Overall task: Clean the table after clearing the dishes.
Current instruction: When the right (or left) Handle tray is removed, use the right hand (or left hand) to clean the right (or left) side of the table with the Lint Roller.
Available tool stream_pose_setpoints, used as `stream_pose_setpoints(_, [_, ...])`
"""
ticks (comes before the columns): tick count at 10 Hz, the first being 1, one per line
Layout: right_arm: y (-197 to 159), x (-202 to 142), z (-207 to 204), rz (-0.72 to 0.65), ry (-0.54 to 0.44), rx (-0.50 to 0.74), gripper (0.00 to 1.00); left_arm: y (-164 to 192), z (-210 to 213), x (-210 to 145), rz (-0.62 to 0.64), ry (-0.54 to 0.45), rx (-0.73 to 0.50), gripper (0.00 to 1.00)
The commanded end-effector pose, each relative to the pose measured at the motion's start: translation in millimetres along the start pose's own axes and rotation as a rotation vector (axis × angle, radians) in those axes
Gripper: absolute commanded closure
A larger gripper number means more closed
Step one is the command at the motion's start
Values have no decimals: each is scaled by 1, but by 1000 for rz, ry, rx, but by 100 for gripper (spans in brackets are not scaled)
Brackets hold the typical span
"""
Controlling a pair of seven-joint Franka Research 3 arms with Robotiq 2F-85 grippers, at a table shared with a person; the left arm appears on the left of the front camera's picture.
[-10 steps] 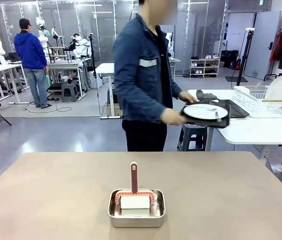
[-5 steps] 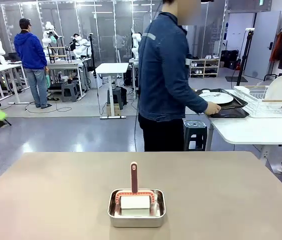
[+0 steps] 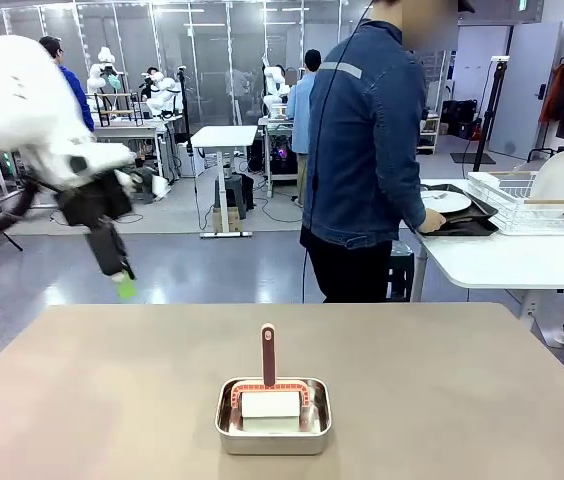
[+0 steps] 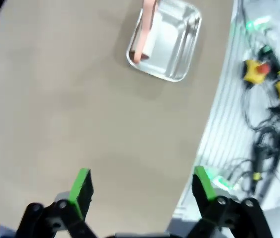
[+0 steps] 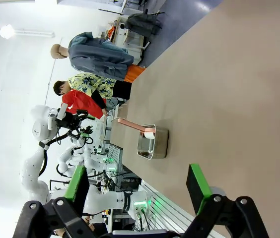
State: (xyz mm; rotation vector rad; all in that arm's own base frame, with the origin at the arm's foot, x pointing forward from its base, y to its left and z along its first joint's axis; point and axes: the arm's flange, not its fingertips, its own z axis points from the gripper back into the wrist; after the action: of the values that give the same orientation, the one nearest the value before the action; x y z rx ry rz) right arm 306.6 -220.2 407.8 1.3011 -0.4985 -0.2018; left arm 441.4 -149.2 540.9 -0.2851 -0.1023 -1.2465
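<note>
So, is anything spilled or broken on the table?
Nothing stands out. No spill or damage shows on the table. The pan sits flat near the middle, with the brush handle sticking up out of it.

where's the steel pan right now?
Front view: the pan sits on the table, centred, near the robot's edge, with a pink-handled brush in it.
</note>
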Motion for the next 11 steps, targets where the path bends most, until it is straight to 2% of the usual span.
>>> stream_pose_setpoints(1, [3,0,0,8,-4,6,0,4,-26,18,-33,74,55,0])
stream_pose_setpoints(2, [3,0,0,8,-4,6,0,-1,-42,30,-64,104,54,0])
stream_pose_setpoints(3, [3,0,0,8,-4,6,0,-5,-47,37,-75,82,57,0])
stream_pose_setpoints(4, [3,0,0,8,-4,6,0,-9,-40,32,-114,80,-17,0])
stream_pose_setpoints(5, [3,0,0,8,-4,6,0,-6,-50,43,-83,94,24,0])
stream_pose_setpoints(9, [3,0,0,8,-4,6,0,-6,-50,43,-83,94,24,0])
stream_pose_setpoints(10, [3,0,0,8,-4,6,0,-5,-52,44,-91,96,16,0])
stream_pose_setpoints(11, [3,0,0,8,-4,6,0,-7,-57,62,-145,102,21,0])
